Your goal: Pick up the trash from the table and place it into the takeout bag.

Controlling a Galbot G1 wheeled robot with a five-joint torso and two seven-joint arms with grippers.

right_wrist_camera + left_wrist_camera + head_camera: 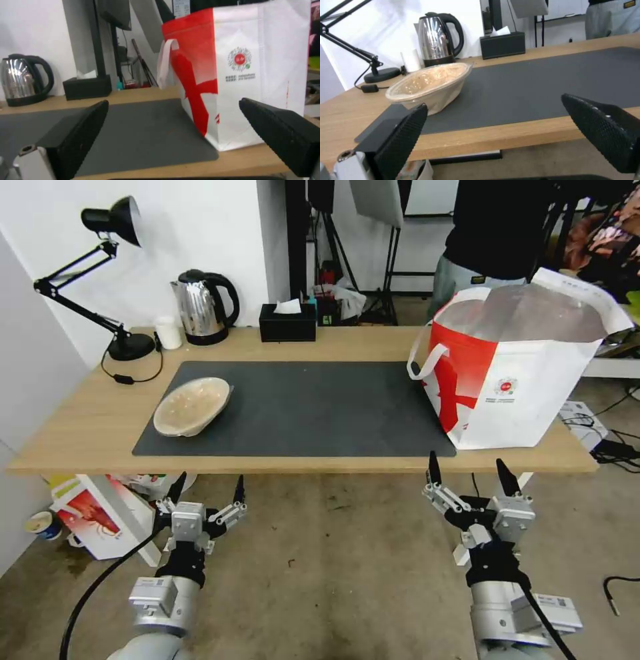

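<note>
On the table, the tan bowl sits at twelve o'clock from my left fingers, which are spread wide and hold nothing. My right fingers, spread too, wait below the takeout bag. My left arm is nearer.

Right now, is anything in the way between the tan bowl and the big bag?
Nothing visible is. The shallow tan bowl sits at the left end of the dark-grey mat, and the takeout bag stands at the right end. Only bare mat lies between them. The kettle and tissue box stand behind, off that path.
</note>
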